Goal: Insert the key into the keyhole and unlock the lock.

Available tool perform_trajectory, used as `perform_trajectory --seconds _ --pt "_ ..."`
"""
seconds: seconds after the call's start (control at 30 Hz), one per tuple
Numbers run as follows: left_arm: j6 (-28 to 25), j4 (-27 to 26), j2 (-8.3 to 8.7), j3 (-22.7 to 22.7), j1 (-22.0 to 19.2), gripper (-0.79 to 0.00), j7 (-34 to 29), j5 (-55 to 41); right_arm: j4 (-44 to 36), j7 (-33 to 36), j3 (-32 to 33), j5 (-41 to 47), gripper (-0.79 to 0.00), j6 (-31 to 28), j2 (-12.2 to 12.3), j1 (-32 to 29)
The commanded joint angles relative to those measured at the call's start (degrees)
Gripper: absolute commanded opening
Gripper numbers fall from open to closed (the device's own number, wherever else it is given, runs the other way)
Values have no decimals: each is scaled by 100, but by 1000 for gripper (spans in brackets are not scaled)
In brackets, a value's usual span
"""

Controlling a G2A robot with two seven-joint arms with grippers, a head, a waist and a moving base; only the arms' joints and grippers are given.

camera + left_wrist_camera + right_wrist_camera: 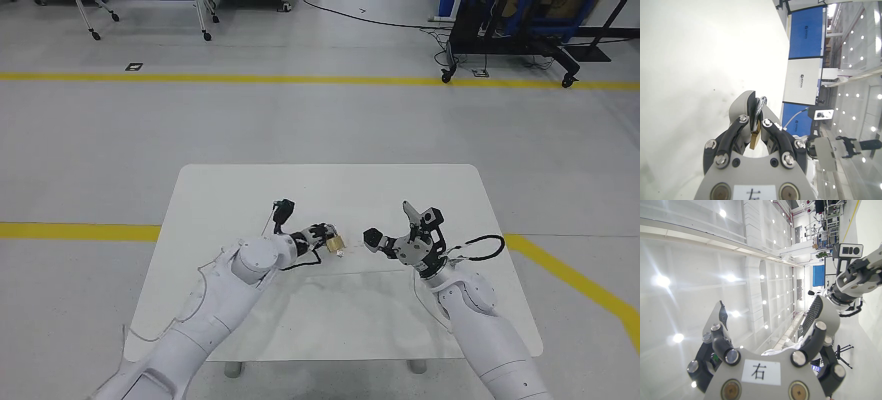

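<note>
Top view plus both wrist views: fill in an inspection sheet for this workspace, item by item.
Surface: white table, faint specks.
Job's things: brass padlock in the left gripper; silver piece at the jaws, shackle or key cannot be told.
Clutter: nothing seen.
Grippers: left gripper, jaws shut on the brass padlock; right gripper, jaws open, empty.
Cables: black cable looping by the right wrist.
Surroundings: yellow floor lines; wheeled frame beyond the table.

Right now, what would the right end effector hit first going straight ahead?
Probably nothing: the right end effector points upward, past the small brass padlock shut in the left end effector; depth is unclear.
</note>
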Motion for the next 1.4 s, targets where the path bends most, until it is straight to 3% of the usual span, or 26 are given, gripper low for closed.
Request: perform_trajectory --seconds 0.0,0.03,0.13,0.23,0.27,0.3,0.33,0.5,0.7,0.8,0.87,1.0,1.1,1.27,1.37 --pt "131 36 -43 92 -24 -770 158 114 0 0 0 0 0 0 0 0" --pt "182 54 -63 121 -28 -699 219 138 0 0 0 0 0 0 0 0" --pt "318 105 -109 180 -35 -606 335 209 0 0 0 0 0 0 0 0" --pt "350 139 -132 173 -30 -400 333 208 0 0 0 0 0 0 0 0" --pt "336 141 -132 140 -30 -311 316 182 0 0 0 0 0 0 0 0" --pt "309 138 -128 96 -22 -108 300 147 0 0 0 0 0 0 0 0" --pt "292 133 -121 52 -9 0 274 119 0 0 0 0 0 0 0 0" --pt "148 62 -73 -133 69 0 141 124 0 0 0 0 0 0 0 0" --pt "-470 -325 17 -367 285 0 345 431 0 0 0 0 0 0 0 0" --pt "-710 -675 125 -422 471 0 1249 1660 0 0 0 0 0 0 0 0" --pt "-1160 -989 203 -553 664 0 1646 2156 -82 -113 62 -89 0 -72 8 8" --pt "-1963 -1574 357 -927 1121 0 1933 2586 -252 -174 458 18 0 -259 53 -32" --pt "-2420 -1983 471 -1275 1456 0 2281 3028 -515 -342 901 -149 0 -713 104 -119" --pt "-3428 -2570 625 -1746 2088 0 3438 4195 -1128 -776 1684 -148 0 -1424 159 -291" --pt "-3428 -2570 625 -1746 2088 0 3438 4195 -1454 -681 2054 -28 0 -1738 181 -447"
